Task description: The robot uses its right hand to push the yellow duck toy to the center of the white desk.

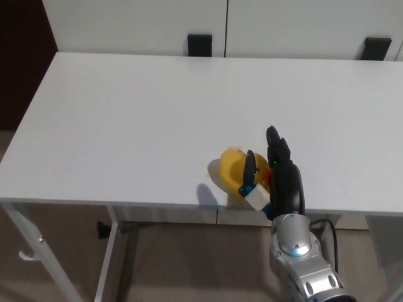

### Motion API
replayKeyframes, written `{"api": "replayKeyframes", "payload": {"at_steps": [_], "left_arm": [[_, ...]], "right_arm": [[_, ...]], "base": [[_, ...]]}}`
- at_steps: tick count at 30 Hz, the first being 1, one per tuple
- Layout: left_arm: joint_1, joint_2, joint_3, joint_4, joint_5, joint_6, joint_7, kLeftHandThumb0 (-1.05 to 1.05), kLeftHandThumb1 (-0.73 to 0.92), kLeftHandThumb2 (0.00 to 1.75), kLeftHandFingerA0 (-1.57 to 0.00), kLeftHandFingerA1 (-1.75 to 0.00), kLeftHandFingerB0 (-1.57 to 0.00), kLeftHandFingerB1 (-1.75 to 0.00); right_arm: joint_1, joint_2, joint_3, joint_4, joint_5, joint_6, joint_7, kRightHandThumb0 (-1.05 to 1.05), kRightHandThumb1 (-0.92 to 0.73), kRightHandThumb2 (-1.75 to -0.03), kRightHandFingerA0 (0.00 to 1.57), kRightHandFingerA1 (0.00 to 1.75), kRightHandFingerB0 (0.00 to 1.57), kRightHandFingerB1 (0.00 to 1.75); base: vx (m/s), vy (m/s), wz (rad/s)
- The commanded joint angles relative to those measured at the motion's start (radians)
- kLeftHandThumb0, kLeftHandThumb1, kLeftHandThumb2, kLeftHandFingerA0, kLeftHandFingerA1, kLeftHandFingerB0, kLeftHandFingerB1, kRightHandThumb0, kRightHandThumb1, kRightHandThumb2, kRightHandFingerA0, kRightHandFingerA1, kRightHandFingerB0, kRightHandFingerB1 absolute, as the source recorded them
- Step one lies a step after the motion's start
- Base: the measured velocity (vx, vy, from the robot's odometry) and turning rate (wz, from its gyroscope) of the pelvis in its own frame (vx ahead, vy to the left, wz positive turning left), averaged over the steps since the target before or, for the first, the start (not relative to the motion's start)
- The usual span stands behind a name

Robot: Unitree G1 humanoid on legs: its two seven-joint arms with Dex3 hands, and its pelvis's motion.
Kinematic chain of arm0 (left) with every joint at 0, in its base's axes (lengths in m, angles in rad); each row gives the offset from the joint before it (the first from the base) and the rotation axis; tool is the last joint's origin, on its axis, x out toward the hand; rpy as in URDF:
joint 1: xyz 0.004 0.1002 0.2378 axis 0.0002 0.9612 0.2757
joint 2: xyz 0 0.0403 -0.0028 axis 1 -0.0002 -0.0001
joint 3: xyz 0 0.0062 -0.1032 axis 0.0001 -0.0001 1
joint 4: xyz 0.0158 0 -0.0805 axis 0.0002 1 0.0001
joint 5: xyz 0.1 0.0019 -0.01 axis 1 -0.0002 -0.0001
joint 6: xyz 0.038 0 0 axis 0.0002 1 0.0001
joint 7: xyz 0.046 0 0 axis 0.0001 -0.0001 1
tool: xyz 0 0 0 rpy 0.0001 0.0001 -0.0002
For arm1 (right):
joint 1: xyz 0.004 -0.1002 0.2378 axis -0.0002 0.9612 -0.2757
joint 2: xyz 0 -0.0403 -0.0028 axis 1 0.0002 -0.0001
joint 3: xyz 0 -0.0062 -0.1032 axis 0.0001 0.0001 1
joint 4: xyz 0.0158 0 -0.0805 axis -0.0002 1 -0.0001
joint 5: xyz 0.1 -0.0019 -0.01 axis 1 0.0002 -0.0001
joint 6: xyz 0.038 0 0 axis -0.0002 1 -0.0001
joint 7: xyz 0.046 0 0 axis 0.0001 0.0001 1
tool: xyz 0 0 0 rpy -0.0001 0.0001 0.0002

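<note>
**Right hand set behind duck, push toward bench middle under way**

Lower right of frame, nearest: silver forearm (301,264) rises from below the front edge; arm comes in low, likely so the hand meets the toy side-on rather than from above

Right hand (272,179) stands edge-up at the bench's front edge, lower centre-right. Long fingers (277,154) extended and held together, pointing up the frame; thumb (248,173) spread apart to picture left. Hand is spread wide, nothing gripped: it acts as a paddle, not a clamp

Yellow duck toy (234,171) sits in the crook between thumb and fingers, touching the thumb, its right side hidden behind the hand. A small red spot shows by the fingers, probably the beak. Cradled this way the round toy is less likely to roll off sideways, in my judgement

Duck is near the front edge, a little right of centre; white bench (145,119) stretches bare above and to the left. Judged: short push up and left remains

Far edge, top of frame: two black brackets (199,45) against the white wall panels

Left hand not seen
</note>
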Motion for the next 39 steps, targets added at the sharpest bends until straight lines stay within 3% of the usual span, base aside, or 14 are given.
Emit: {"api": "replayKeyframes", "payload": {"at_steps": [1, 9, 10, 13, 18, 20, 23, 26, 28, 30, 36, 37, 38, 39], "left_arm": [[-0.005, 0.005, -0.012, 0.005, 0.024, -0.022, -0.002, -0.13, 0.64, 0.84, -0.9, -0.87, -0.86, -0.8], [0.003, 0.014, -0.006, 0.007, 0.023, -0.031, 0.001, -0.14, 0.67, 0.82, -0.87, -0.86, -0.86, -0.8], [0.006, 0.017, -0.008, 0.006, 0.025, -0.036, 0.003, -0.14, 0.67, 0.81, -0.87, -0.84, -0.86, -0.79], [0.011, 0.022, -0.008, 0.005, 0.027, -0.041, 0.006, -0.15, 0.68, 0.79, -0.88, -0.86, -0.84, -0.78], [0.011, 0.023, -0.006, 0.006, 0.026, -0.035, 0.001, -0.17, 0.69, 0.76, -0.84, -0.82, -0.82, -0.77], [0.007, 0.024, -0.001, 0.01, 0.022, -0.025, -0.005, -0.16, 0.69, 0.78, -0.87, -0.89, -0.83, -0.81], [0.005, 0.026, 0.003, 0.012, 0.02, -0.022, -0.008, -0.16, 0.69, 0.78, -0.87, -0.89, -0.83, -0.81], [0.008, 0.028, 0.002, 0.015, 0.025, -0.024, -0.001, -0.18, 0.69, 0.68, -0.83, -0.81, -0.78, -0.7], [0.012, 0.031, 0.006, 0.015, 0.021, -0.024, -0.005, -0.21, 0.71, 0.65, -0.84, -0.88, -0.79, -0.73], [0.015, 0.034, 0.004, 0.013, 0.024, -0.028, -0.003, -0.21, 0.71, 0.65, -0.82, -0.84, -0.74, -0.66], [0.019, 0.038, 0.003, 0.008, 0.026, -0.033, -0.001, -0.2, 0.7, 0.68, -0.83, -0.81, -0.78, -0.72], [0.021, 0.039, 0.011, 0.007, 0.018, -0.029, -0.004, -0.19, 0.7, 0.69, -0.86, -0.9, -0.8, -0.78], [0.022, 0.041, 0.013, 0.009, 0.017, -0.029, -0.003, -0.18, 0.7, 0.69, -0.86, -0.89, -0.78, -0.72], [0.025, 0.041, 0.014, 0.01, 0.017, -0.031, 0.0, -0.18, 0.7, 0.67, -0.81, -0.81, -0.77, -0.67]], "right_arm": [[-0.012, 0.047, 0.0, -0.032, 0.038, 0.103, 0.086, -1.05, -0.91, -1.12, 0.0, 0.14, 0.0, 0.08], [0.018, -0.067, 0.02, -0.08, -0.08, 0.107, -0.002, -1.05, -0.89, -1.14, 0.0, 0.19, 0.0, 0.07], [0.028, -0.118, 0.022, -0.114, -0.115, 0.149, -0.009, -0.91, -0.92, -0.85, 0.0, 0.0, 0.0, 0.0], [0.046, -0.211, 0.021, -0.181, -0.169, 0.222, -0.014, -0.94, -0.92, -0.97, 0.0, 0.0, 0.0, 0.0], [0.078, -0.31, -0.015, -0.263, -0.174, 0.239, 0.008, -0.92, -0.91, -0.92, 0.0, 0.0, 0.0, 0.0], [0.117, -0.418, -0.086, -0.348, -0.156, 0.193, 0.035, -0.91, -0.92, -0.88, 0.0, 0.0, 0.0, 0.0], [0.13, -0.452, -0.107, -0.382, -0.149, 0.183, 0.044, -0.91, -0.92, -0.88, 0.0, 0.0, 0.0, 0.0], [0.157, -0.561, -0.188, -0.399, -0.13, 0.109, 0.062, -0.95, -0.92, -0.77, 0.0, 0.0, 0.0, 0.0], [0.19, -0.646, -0.253, -0.408, -0.133, 0.048, 0.05, -0.99, -0.84, -0.93, 0.0, 0.0, 0.0, 0.0], [0.221, -0.691, -0.299, -0.432, -0.125, 0.038, 0.059, -0.99, -0.92, -0.82, 0.0, 0.0, 0.0, 0.0], [0.296, -0.771, -0.412, -0.478, -0.065, -0.002, 0.114, -1.02, -0.85, -0.89, 0.0, 0.0, 0.0, 0.0], [0.337, -0.795, -0.457, -0.486, -0.061, -0.003, 0.114, -1.04, -0.8, -1.03, 0.0, 0.16, 0.0, 0.0], [0.404, -0.835, -0.529, -0.47, -0.01, -0.001, 0.177, -1.05, -0.78, -1.21, 0.0, 0.47, 0.0, 0.38], [0.484, -0.872, -0.611, -0.431, 0.049, -0.034, 0.247, -0.99, -0.75, -1.16, 0.0, 0.5, 0.0, 0.41]], "base": [[0.0, 0.0, 0.0], [0.0, 0.0, 0.0], [0.0, 0.0, 0.0], [0.0, 0.0, 0.03], [0.0, 0.0, 0.02], [0.0, 0.0, 0.0], [0.0, 0.0, 0.0], [0.0, 0.0, 0.0], [0.0, 0.0, 0.0], [0.0, 0.0, 0.0], [0.0, 0.0, 0.01], [0.0, 0.0, 0.0], [0.0, 0.0, 0.0], [0.0, 0.0, 0.0]]}}
